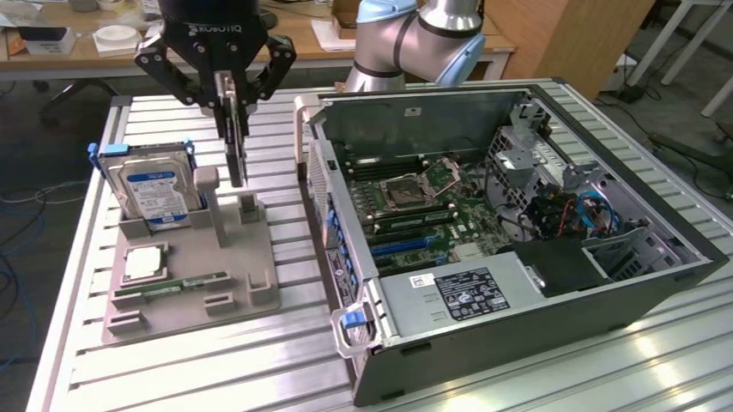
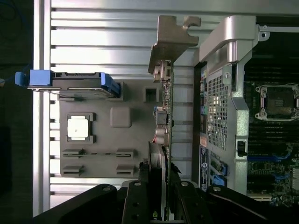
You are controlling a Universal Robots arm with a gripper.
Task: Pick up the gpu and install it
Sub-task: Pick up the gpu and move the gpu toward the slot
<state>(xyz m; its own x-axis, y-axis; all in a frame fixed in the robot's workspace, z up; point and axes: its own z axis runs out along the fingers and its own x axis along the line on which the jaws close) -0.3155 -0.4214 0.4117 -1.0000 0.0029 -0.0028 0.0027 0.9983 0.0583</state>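
Observation:
The gpu (image 1: 237,150) is a thin dark card hanging upright and edge-on, its lower end just above the grey holder tray (image 1: 246,257). My gripper (image 1: 235,101) is shut on its upper edge. In the wrist view the gpu (image 2: 167,116) runs as a narrow strip from between my fingers (image 2: 142,186) out to its silvery bracket (image 2: 173,35). It hangs over the side of the tray nearest the open computer case (image 1: 516,215). The case's motherboard (image 1: 424,206) lies exposed to the exterior view's right of the card.
On the tray stand a blue-labelled hard drive (image 1: 154,193), a square CPU (image 1: 147,262) and a green memory stick (image 1: 184,283). The case's side wall (image 1: 326,197) rises close beside the card. A power supply (image 1: 464,292) fills the case's near corner. Desks and a cabinet stand behind.

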